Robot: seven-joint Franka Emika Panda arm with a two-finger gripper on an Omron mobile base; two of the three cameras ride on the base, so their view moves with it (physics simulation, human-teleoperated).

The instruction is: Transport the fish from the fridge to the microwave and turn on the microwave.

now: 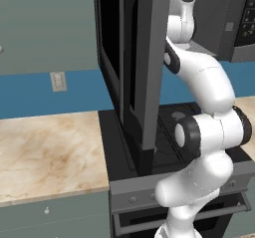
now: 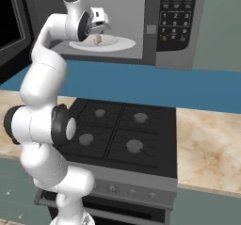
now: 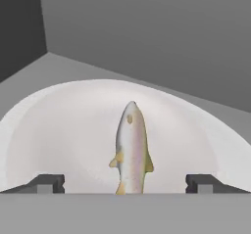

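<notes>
The fish (image 3: 131, 147), slender and silver-grey with yellowish fins, lies flat on the white round turntable (image 3: 59, 125) inside the microwave (image 2: 176, 17). My gripper (image 3: 125, 184) hangs open just above the fish's tail, with one dark fingertip (image 3: 46, 183) well off to each side and neither touching it. From the right base view the gripper (image 2: 97, 30) reaches into the open cavity, right over the fish (image 2: 97, 40) on the turntable (image 2: 123, 44). The microwave door (image 1: 134, 67) stands swung open. The fridge is out of view.
A black gas stove (image 2: 113, 130) sits directly under the microwave, with marble counter on its left (image 1: 50, 152) and right (image 2: 207, 144). The keypad strip (image 2: 175, 7) is on the microwave's right side. The open door (image 2: 9, 26) stands close beside the arm.
</notes>
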